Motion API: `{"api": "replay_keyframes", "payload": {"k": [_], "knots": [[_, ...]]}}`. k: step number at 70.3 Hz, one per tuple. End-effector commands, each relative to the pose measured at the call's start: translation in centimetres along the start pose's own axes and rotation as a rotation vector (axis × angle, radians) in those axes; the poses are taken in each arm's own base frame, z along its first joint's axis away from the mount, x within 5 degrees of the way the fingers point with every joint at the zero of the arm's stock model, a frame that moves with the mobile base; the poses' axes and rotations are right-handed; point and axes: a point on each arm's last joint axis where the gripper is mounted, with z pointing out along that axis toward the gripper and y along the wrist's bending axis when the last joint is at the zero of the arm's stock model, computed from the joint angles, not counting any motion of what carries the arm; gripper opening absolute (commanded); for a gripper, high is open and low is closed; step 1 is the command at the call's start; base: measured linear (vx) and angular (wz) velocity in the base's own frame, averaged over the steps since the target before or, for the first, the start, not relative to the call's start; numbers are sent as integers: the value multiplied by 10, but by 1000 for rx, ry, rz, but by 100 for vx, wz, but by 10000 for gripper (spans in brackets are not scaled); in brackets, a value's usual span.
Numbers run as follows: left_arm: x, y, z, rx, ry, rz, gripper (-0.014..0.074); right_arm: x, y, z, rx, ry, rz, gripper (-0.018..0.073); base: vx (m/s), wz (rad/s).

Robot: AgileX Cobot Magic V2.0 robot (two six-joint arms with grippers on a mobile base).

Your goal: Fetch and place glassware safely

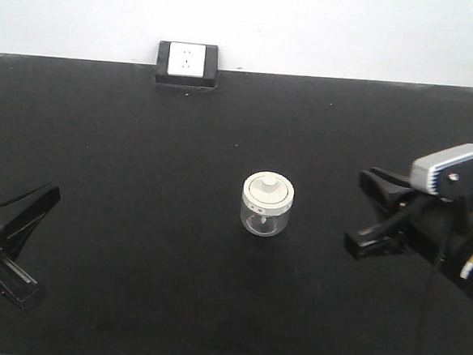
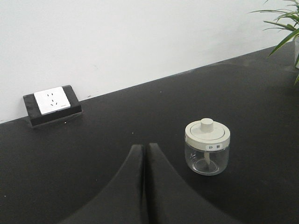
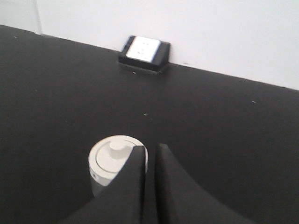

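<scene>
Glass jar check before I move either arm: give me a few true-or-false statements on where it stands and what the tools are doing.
1. The small clear glass jar with the cream-white knobbed lid stands upright on the black table. True.
2. The jar's lid is off. False: the lid sits on the jar.
3. The right tool grips the jar. False: it is off to the jar's side, clear of it, in the front view.
4. The left tool has its fingers together in its wrist view. True.
5. The white wall socket in its black frame lies beside the jar. False: it sits at the table's far edge by the wall.
</scene>
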Motion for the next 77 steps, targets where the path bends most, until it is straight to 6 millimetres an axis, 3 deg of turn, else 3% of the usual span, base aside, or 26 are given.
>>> {"api": "replay_keyframes", "payload": {"k": [1, 23, 33, 77], "knots": [[-15, -1, 1, 23, -94, -22, -7, -19, -4, -22, 36, -59, 3, -8, 0, 0], [-15, -1, 1, 23, -94, -22, -7, -25, -7, -80, 116, -18, 89, -4, 0, 0], [-15, -1, 1, 23, -94, -22, -7, -27, -7, -95, 128, -45, 81, -3, 0, 0], [-15, -1, 1, 23, -94, -22, -7, -28, -7, -99, 130, -56, 82, -3, 0, 0]]}}
